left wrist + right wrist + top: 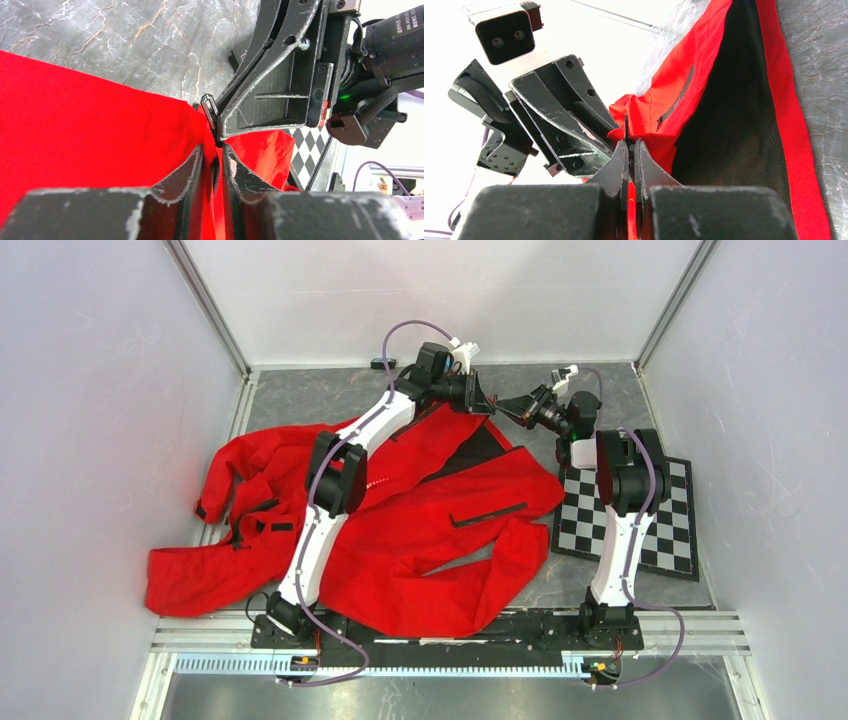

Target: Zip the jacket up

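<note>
The red jacket (400,530) lies spread over the table, its front open with dark lining (734,125) showing. A black pocket strip (487,513) slants across the right panel. My left gripper (488,402) is at the far middle, slightly open around the jacket's front edge with the zipper tape (215,172) between its fingers (190,167). My right gripper (510,408) meets it tip to tip and is shut on the zipper at the same corner (630,145). The black zipper pull (209,107) sticks out beside the right gripper's tip. The zipper's lower run is hidden under the left arm.
A black-and-white checkerboard (650,520) lies at the right, under the right arm. A small black object (382,363) sits at the back wall. White walls close in the table on three sides. The jacket's sleeves (200,580) reach the left and near edges.
</note>
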{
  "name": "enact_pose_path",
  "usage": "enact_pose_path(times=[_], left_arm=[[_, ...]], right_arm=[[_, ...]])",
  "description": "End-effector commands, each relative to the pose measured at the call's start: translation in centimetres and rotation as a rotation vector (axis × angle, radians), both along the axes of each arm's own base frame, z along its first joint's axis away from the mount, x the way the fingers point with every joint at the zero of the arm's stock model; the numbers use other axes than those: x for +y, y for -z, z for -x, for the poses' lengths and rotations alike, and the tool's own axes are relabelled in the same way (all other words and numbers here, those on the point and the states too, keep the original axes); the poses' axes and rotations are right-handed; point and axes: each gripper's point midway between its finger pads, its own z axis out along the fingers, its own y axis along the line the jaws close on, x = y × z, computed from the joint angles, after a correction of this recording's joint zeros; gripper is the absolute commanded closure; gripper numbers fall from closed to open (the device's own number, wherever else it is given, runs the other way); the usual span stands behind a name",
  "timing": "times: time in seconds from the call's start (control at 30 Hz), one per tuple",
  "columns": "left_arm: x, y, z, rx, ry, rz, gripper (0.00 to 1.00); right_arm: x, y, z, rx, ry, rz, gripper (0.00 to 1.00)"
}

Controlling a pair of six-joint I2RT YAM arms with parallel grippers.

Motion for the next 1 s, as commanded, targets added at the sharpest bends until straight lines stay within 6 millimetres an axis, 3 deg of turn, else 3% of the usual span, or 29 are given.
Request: enact_pose_path(times=[0.0,0.1,0.27,0.4,0.6,0.83,0.97], left_arm=[[0.1,-0.4,-0.9,-0.028,-0.007,0.013,0.80],[0.6,-0.5,-1.0,-0.032,-0.010,0.005,0.90],[1.0,-0.9,-0.9,-0.042,-0.007,-0.012,0.93],[1.3,-1.0,-0.9,-0.007,-0.010,0.016,0.78],[1.0,-1.2,-0.9,0.023,-0.002,0.071,0.88],[0.4,-2.1,-0.4,0.044,0.034,0.140,0.65],[0.5,-2.2,-0.5,0.057,0.030,0.159,0.70]], right_arm=[[0.3,-4.2,0.4,-0.127,-0.024,-0.008,1.00],[0.3,-4.2,0.4,-0.127,-0.026,-0.009,1.00],[0.1,-4.2,0.3,-0.132,-0.022,0.002,1.00],[0.0,-4.1,0.2,-0.131,-0.017,0.014,1.00],[0.1,-3.9,0.3,-0.129,-0.018,0.018,1.00],[0.2,-4.1,0.1,-0.136,-0.017,0.020,1.00],[0.2,-3.9,0.1,-0.131,-0.018,0.019,1.00]])
